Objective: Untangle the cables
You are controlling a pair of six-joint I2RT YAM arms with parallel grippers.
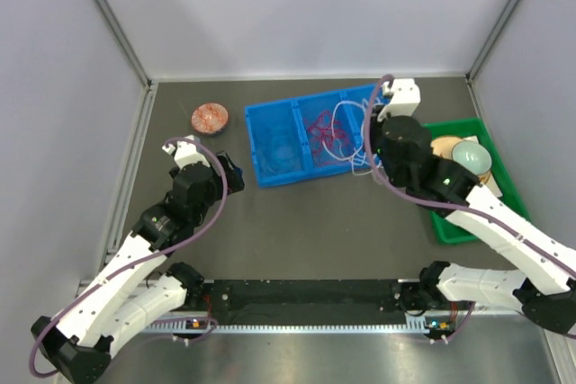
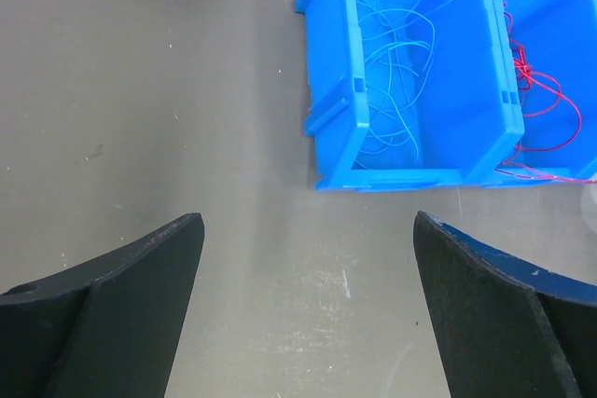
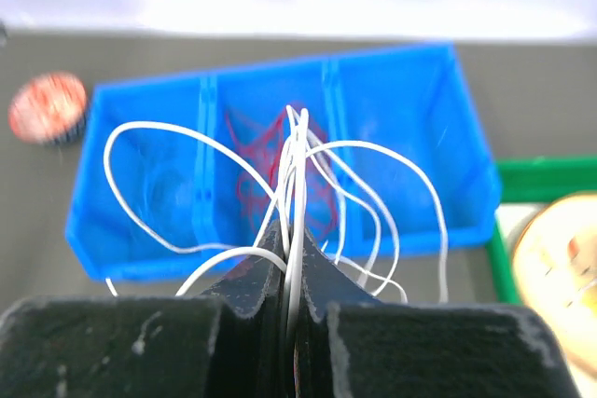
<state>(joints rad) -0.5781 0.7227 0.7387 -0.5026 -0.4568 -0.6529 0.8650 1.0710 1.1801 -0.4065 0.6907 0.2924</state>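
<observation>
A blue three-part bin (image 1: 270, 112) sits at the table's middle back. Blue cables (image 2: 396, 53) lie in its left part and red cables (image 1: 321, 129) in the middle part. My right gripper (image 3: 297, 230) is shut on a bundle of white cables (image 3: 297, 151) and holds them above the bin's right side; their loops (image 1: 346, 123) hang over the right part. In the left wrist view the red cables (image 2: 546, 100) show in the neighbouring part. My left gripper (image 2: 308, 230) is open and empty over the bare table, left of the bin's near corner.
A small red-patterned bowl (image 1: 210, 117) stands left of the bin. A green tray (image 1: 447, 222) with bowls (image 1: 472, 156) stands at the right, under the right arm. Grey walls close the back and sides.
</observation>
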